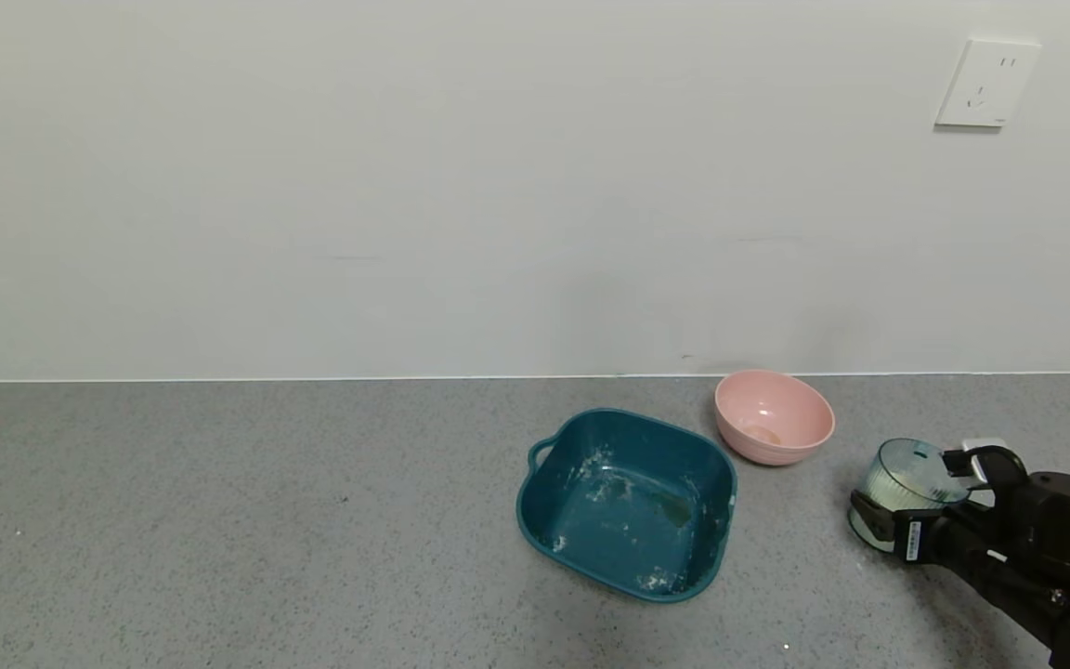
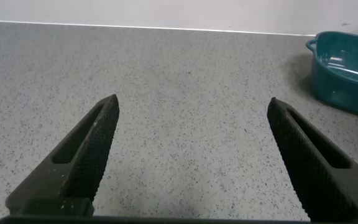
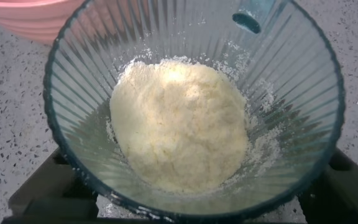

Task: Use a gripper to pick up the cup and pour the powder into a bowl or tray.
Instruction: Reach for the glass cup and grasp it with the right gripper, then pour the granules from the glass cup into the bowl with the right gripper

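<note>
Item: cup (image 1: 906, 478), right of the bowl (image 1: 774, 416). Light, thin, ribbed plastic; loose powder (image 3: 179, 127) inside. My right end effector (image 1: 916, 502) closing around its sides; left end effector (image 2: 191, 155) spread, idle.

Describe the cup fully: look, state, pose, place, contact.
The cup is a translucent pale teal plastic tumbler with vertical ribbed walls. It holds a clumpy heap of pale powder, with dust clinging to its inner wall. It sits upright, mouth up, at the counter's right side, near the pink bowl. The right pincer is closing on it.
</note>
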`<action>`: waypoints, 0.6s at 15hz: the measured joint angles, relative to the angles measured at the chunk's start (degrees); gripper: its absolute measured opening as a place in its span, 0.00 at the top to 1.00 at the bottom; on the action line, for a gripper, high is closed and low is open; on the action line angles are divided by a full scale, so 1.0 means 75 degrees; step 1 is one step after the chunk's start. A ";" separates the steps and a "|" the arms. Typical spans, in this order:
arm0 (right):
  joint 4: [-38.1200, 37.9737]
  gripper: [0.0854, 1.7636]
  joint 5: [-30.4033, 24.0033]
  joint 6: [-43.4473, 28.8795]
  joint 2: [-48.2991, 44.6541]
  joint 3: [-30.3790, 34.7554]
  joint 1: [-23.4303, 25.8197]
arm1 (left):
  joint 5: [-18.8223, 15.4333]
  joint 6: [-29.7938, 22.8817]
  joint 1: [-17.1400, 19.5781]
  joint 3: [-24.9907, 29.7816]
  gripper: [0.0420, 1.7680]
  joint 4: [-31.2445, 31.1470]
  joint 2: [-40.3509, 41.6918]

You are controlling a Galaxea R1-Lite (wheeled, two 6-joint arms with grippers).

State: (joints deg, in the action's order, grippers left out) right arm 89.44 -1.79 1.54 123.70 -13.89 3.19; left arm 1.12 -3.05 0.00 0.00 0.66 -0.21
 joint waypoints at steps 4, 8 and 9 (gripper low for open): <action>0.0007 0.24 0.0016 0.0037 0.0055 -0.0033 0.0081 | -0.0003 0.0000 0.0000 0.0000 0.03 0.0000 0.0000; 0.0011 0.25 0.0023 0.0052 0.0072 -0.0023 0.0081 | -0.0003 0.0000 0.0000 0.0000 0.03 0.0000 0.0000; 0.0008 0.25 0.0029 0.0049 0.0070 -0.0023 0.0081 | 0.0000 0.0000 0.0000 0.0000 0.03 0.0000 0.0000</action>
State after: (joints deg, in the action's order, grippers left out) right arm 89.50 -1.57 1.90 124.22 -14.06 3.80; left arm 1.12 -3.05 0.00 0.00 0.66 -0.21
